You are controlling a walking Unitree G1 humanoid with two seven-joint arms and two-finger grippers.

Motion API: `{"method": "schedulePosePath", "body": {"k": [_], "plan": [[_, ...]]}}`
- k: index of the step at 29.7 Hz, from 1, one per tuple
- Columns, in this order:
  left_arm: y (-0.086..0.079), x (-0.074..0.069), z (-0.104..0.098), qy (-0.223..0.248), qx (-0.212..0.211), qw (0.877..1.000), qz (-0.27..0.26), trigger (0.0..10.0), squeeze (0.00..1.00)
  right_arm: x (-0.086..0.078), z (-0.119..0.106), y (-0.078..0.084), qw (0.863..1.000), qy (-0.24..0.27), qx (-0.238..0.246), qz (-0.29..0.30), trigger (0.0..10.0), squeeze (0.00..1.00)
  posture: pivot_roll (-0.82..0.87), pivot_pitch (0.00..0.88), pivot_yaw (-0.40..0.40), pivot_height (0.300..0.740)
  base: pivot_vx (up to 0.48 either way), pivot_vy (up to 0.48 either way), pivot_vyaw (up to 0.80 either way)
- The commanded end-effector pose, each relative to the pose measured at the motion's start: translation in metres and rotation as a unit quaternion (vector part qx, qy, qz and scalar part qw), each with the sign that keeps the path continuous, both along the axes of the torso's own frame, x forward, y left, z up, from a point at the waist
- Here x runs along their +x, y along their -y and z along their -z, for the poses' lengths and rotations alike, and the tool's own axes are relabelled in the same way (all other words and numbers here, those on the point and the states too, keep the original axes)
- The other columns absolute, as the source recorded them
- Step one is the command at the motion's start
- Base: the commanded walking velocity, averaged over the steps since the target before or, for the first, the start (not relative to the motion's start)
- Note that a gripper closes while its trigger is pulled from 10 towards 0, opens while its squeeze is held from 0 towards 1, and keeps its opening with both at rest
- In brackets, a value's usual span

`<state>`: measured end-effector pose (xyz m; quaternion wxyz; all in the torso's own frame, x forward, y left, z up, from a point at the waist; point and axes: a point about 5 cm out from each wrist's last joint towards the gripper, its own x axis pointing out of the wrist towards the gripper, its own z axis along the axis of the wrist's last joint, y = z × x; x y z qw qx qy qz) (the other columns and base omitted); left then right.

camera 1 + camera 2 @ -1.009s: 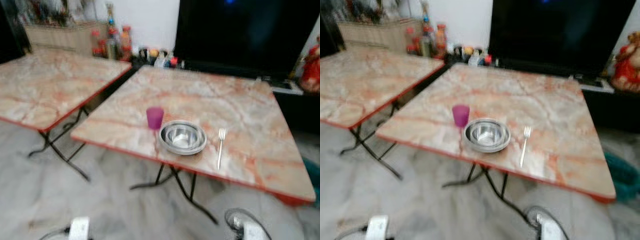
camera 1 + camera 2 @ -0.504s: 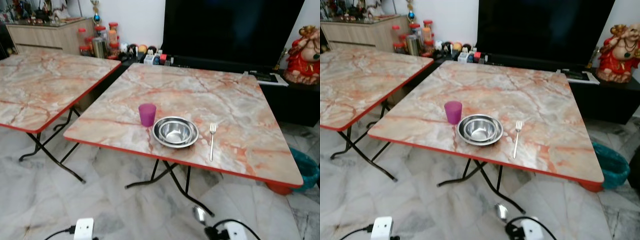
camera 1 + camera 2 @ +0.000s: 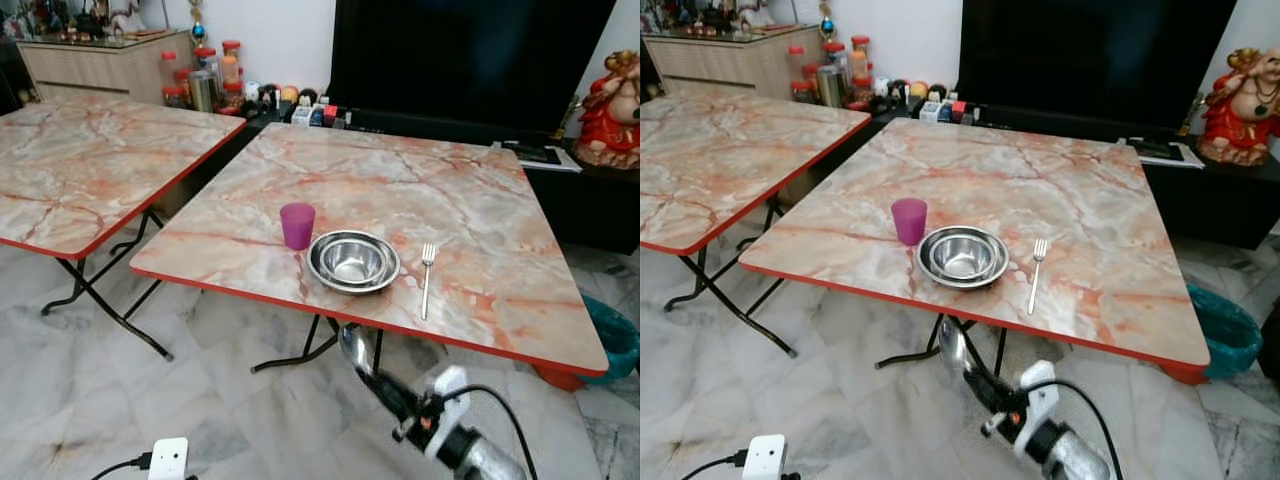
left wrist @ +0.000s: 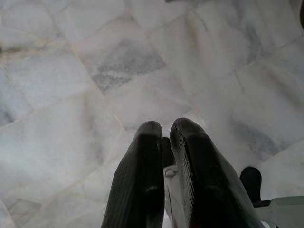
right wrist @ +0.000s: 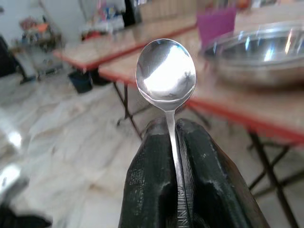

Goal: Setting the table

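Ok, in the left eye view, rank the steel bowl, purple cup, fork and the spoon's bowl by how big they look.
1. steel bowl, clearly largest.
2. fork, longest after it but very thin.
3. purple cup.
4. spoon's bowl; held in the right gripper nearer the camera, so its true size against the cup is unsure.

Cup (image 3: 297, 224), bowl (image 3: 353, 262), fork (image 3: 426, 277) left-to-right on table (image 3: 480, 210)

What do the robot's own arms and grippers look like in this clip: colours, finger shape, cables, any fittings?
The right gripper has two long black fingers with rounded, matte tips. Behind them sits a white fitting, then a silver forearm, with a black cable looping over the wrist. The left gripper has the same thick, black, round-tipped fingers, with a pale grey bracket beside them. I see no readable markings on either.
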<state>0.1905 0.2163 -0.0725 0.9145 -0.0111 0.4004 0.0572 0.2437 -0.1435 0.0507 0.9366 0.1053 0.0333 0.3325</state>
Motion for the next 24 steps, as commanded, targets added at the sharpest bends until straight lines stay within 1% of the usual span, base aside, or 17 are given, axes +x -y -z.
{"method": "schedulePosePath", "body": {"k": [1, 3, 4, 5, 6, 7, 9, 10, 11, 12, 13, 14, 15, 18, 19, 21, 24], "plan": [[-0.002, -0.004, 0.002, -0.009, -0.002, 1.000, -0.008, 10.0, 0.00, 0.008, -0.012, 0.003, 1.000, 0.018, 0.010, 0.020, 10.0, 0.00, -0.07, 0.001, -0.044, 0.740, 0.000, 0.000, 0.00], [-0.002, -0.004, 0.002, -0.009, -0.002, 1.000, -0.008, 10.0, 0.00, 0.017, -0.029, 0.007, 0.997, 0.037, 0.032, 0.054, 10.0, 0.00, -0.07, 0.000, -0.042, 0.740, 0.000, 0.000, 0.00], [-0.002, -0.003, 0.002, -0.008, -0.002, 1.000, -0.008, 10.0, 0.00, 0.023, -0.036, 0.011, 0.995, 0.045, 0.034, 0.079, 10.0, 0.00, -0.07, 0.000, -0.041, 0.740, 0.000, 0.000, 0.00], [-0.002, -0.003, 0.002, -0.008, -0.002, 1.000, -0.008, 10.0, 0.00, 0.025, -0.040, 0.013, 0.994, 0.049, 0.034, 0.095, 10.0, 0.00, -0.07, 0.000, -0.041, 0.740, 0.000, 0.000, 0.00], [-0.002, -0.003, 0.002, -0.008, -0.002, 1.000, -0.008, 10.0, 0.00, 0.025, -0.040, 0.013, 0.994, 0.049, 0.034, 0.095, 10.0, 0.00, -0.07, 0.000, -0.041, 0.740, 0.000, 0.000, 0.00], [-0.002, -0.003, 0.001, -0.007, -0.002, 1.000, -0.008, 10.0, 0.00, 0.030, -0.046, 0.017, 0.990, 0.057, 0.039, 0.119, 10.0, 0.00, -0.07, 0.002, -0.039, 0.740, 0.000, 0.000, 0.00], [-0.002, -0.002, 0.001, -0.004, -0.001, 1.000, -0.009, 10.0, 0.00, 0.041, -0.056, 0.028, 0.977, 0.067, 0.033, 0.197, 10.0, 0.00, -0.07, 0.000, -0.039, 0.740, 0.000, 0.000, 0.00], [-0.002, -0.001, 0.000, -0.003, -0.001, 1.000, -0.009, 10.0, 0.00, 0.044, -0.058, 0.031, 0.972, 0.068, 0.025, 0.225, 10.0, 0.00, -0.07, 0.001, -0.037, 0.740, 0.000, 0.000, 0.00], [-0.002, -0.001, 0.000, -0.003, -0.001, 1.000, -0.009, 10.0, 0.00, 0.044, -0.058, 0.031, 0.972, 0.068, 0.025, 0.225, 10.0, 0.00, -0.07, 0.001, -0.037, 0.740, 0.000, 0.000, 0.00], [-0.002, -0.001, 0.000, -0.002, 0.000, 1.000, -0.009, 10.0, 0.00, 0.046, -0.061, 0.033, 0.966, 0.075, 0.017, 0.246, 10.0, 0.00, -0.07, 0.004, -0.038, 0.740, 0.000, 0.000, 0.00], [-0.002, -0.001, 0.000, -0.002, 0.000, 1.000, -0.009, 10.0, 0.00, 0.046, -0.061, 0.033, 0.966, 0.075, 0.017, 0.246, 10.0, 0.00, -0.07, 0.004, -0.038, 0.740, 0.000, 0.000, 0.00], [-0.003, -0.001, 0.000, -0.002, 0.000, 1.000, -0.010, 10.0, 0.00, 0.048, -0.063, 0.034, 0.962, 0.076, 0.015, 0.261, 10.0, 0.00, -0.06, 0.002, -0.039, 0.740, 0.000, 0.000, 0.00], [-0.003, -0.001, 0.000, -0.002, 0.000, 1.000, -0.010, 10.0, 0.00, 0.048, -0.063, 0.034, 0.962, 0.076, 0.015, 0.261, 10.0, 0.00, -0.06, 0.002, -0.039, 0.740, 0.000, 0.000, 0.00], [-0.002, -0.001, 0.000, -0.001, -0.001, 1.000, -0.012, 10.0, 0.00, 0.058, -0.059, 0.042, 0.940, 0.035, -0.005, 0.338, 10.0, 0.00, -0.07, 0.005, -0.040, 0.740, 0.000, 0.000, 0.00], [-0.001, -0.001, 0.000, -0.001, -0.002, 1.000, -0.013, 10.0, 0.00, 0.063, -0.057, 0.040, 0.933, 0.024, -0.033, 0.357, 10.0, 0.00, -0.06, 0.005, -0.040, 0.740, 0.000, 0.000, 0.00], [-0.001, -0.001, 0.000, 0.000, -0.002, 1.000, -0.013, 10.0, 0.00, 0.064, -0.058, 0.038, 0.934, 0.027, -0.035, 0.356, 10.0, 0.00, -0.06, 0.006, -0.040, 0.740, 0.000, 0.000, 0.00], [-0.001, -0.001, 0.000, 0.001, -0.003, 1.000, -0.014, 10.0, 0.00, 0.068, -0.062, 0.024, 0.940, 0.034, -0.036, 0.339, 10.0, 0.00, -0.06, 0.005, -0.042, 0.740, 0.000, 0.000, 0.00]]}}
